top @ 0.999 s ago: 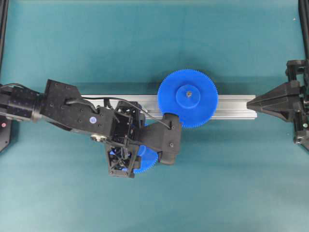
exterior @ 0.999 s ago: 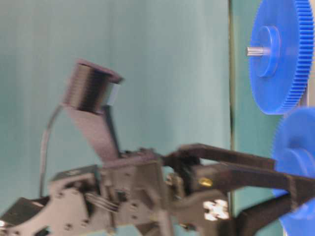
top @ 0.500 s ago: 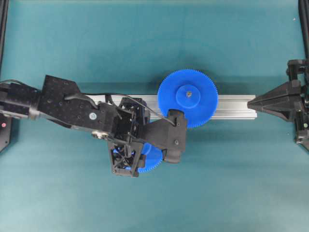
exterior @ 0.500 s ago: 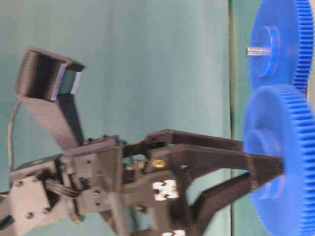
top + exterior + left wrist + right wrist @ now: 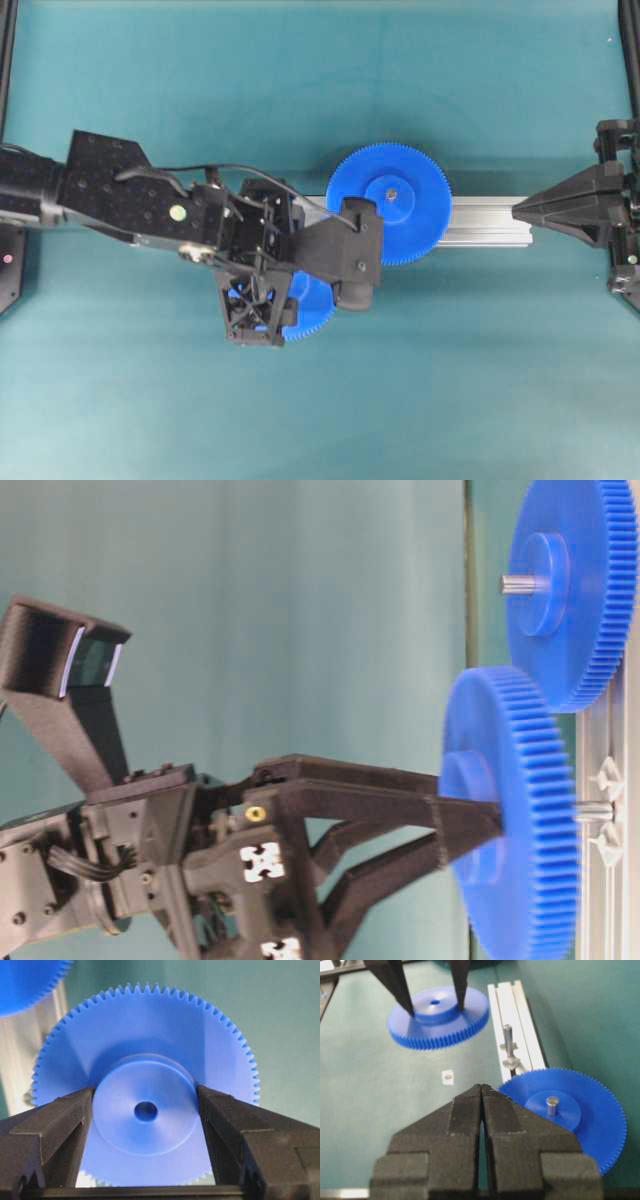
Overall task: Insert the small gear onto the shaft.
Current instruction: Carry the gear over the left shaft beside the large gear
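The left gripper (image 5: 145, 1105) is gripping the small gear (image 5: 145, 1085) by its raised hub, one finger (image 5: 55, 1125) pressed on each side, and is holding it flat and lifted clear of the teal worktop (image 5: 380, 1110). In the right wrist view the small gear is hanging beside the grooved aluminium rail (image 5: 520, 1015), not over it, and the shaft (image 5: 508, 1037) is standing bare on the rail, near the gear but apart from it. In the table-level view the shaft's tip (image 5: 592, 808) is showing just past the gear's toothed face, so the two look close in height, though the centre hole (image 5: 145, 1111) is not yet lined up with the pin.

The larger gear (image 5: 389, 203) is already sitting on its own pin further along the rail. The right gripper (image 5: 481, 1091) is resting with its fingers pressed together, holding nothing, well apart at the rail's far end.

So the pick-up looks done and the carry is under way. What seems to be left is centring the hole above the shaft, lowering the gear until its teeth mesh with the larger gear, and letting go.
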Robot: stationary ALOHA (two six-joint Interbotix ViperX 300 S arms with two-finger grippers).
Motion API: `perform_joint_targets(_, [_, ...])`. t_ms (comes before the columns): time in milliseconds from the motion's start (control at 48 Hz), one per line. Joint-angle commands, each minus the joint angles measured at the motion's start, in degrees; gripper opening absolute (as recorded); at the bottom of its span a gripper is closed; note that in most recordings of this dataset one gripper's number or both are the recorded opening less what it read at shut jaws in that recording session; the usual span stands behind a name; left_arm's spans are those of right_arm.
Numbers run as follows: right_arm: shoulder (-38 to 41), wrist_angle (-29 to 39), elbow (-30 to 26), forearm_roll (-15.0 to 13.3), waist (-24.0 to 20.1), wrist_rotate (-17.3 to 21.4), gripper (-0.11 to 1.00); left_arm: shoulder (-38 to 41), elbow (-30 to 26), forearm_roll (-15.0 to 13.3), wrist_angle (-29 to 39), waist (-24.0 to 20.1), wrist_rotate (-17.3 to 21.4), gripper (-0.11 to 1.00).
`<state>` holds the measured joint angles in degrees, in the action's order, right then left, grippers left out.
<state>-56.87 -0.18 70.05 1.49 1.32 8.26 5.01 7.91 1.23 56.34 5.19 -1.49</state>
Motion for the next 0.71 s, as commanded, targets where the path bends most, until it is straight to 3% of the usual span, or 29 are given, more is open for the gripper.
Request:
perform_joint_targets(0, [0.26,-0.26,-0.88,0.09,0.18,0.44,0.04,-3.16,-1.76,0.09,0.35,-0.88,0.09,0.69])
perform_joint_targets(291, [0.26,-0.35,-0.79,0.09,0.62,0.44,0.04,-3.16,-1.05,0.09,0.62,-2.02,2.99,0.69])
perform_joint_targets(687, [0.26,-0.26,-0.79,0.09,1.05,0.44,0.04,-3.34,1.14,0.09,0.62,-4.66,3.34,0.69])
